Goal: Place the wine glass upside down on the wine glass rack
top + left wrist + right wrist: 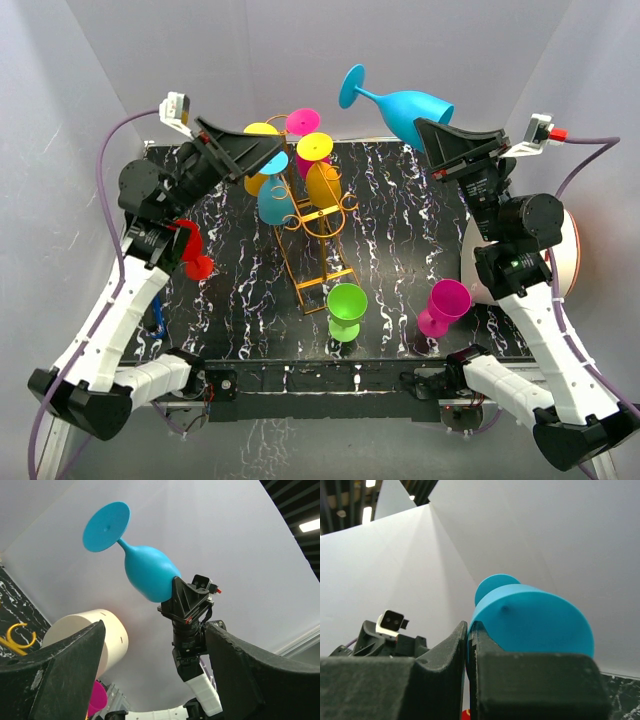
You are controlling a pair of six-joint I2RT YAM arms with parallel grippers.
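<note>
The blue wine glass (405,110) is held in the air over the table's far right, lying almost level with its foot (352,85) pointing left. My right gripper (440,138) is shut on its bowl rim; in the right wrist view the blue wall (535,620) is pinched between the closed fingers (485,675). The left wrist view shows the same glass (147,570) above the right gripper. The golden-orange wine glass rack (318,245) stands mid-table with several coloured glasses hanging on it. My left gripper (255,155) is open and empty beside the rack's top left.
A green glass (346,310) and a magenta glass (443,305) stand upright on the black marbled table (400,220) in front of the rack. A white cylinder with an orange rim (570,250) sits at the right edge. A red object (192,250) lies by the left arm.
</note>
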